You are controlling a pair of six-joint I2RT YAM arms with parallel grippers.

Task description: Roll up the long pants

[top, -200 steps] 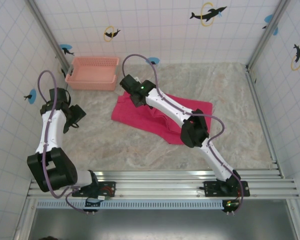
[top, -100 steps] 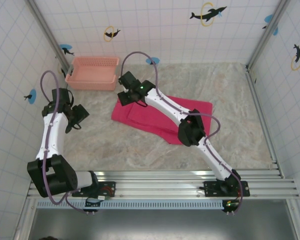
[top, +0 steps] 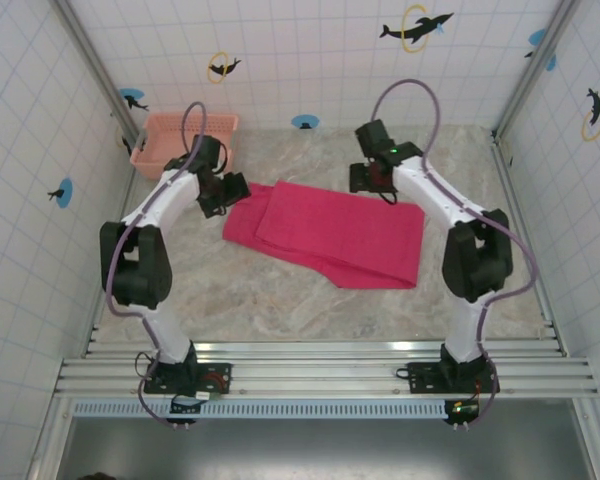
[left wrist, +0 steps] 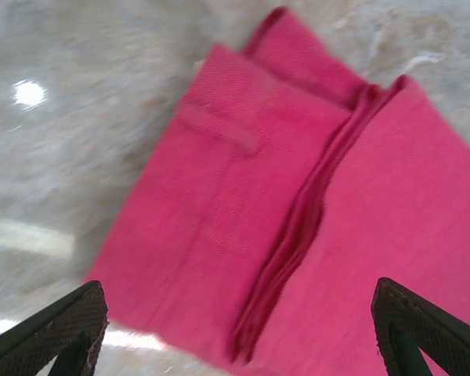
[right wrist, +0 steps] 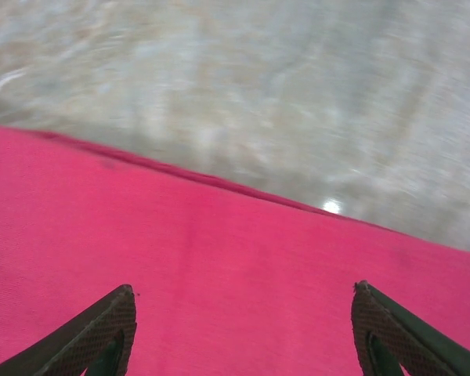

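Note:
The long pants [top: 330, 232] lie flat on the marble table as a folded magenta slab, with a crosswise fold ridge [left wrist: 298, 227] near their left end. My left gripper [top: 228, 192] hovers open over that left end, and the cloth [left wrist: 219, 196] lies below the spread fingers with nothing between them. My right gripper [top: 376, 184] hangs open above the far edge of the pants, right of the middle. In the right wrist view the pink cloth [right wrist: 219, 274] lies under the gripper [right wrist: 243, 291] and its far hem runs across the frame.
A pale pink lattice basket [top: 165, 140] stands at the back left corner, partly behind my left arm. Tiled walls close in the table on three sides. Bare marble [top: 230, 290] lies in front of the pants.
My right arm has left the pants' left end, swung to their far edge right of the middle, and opened. My left arm reached in from the left wall to the pants' left end.

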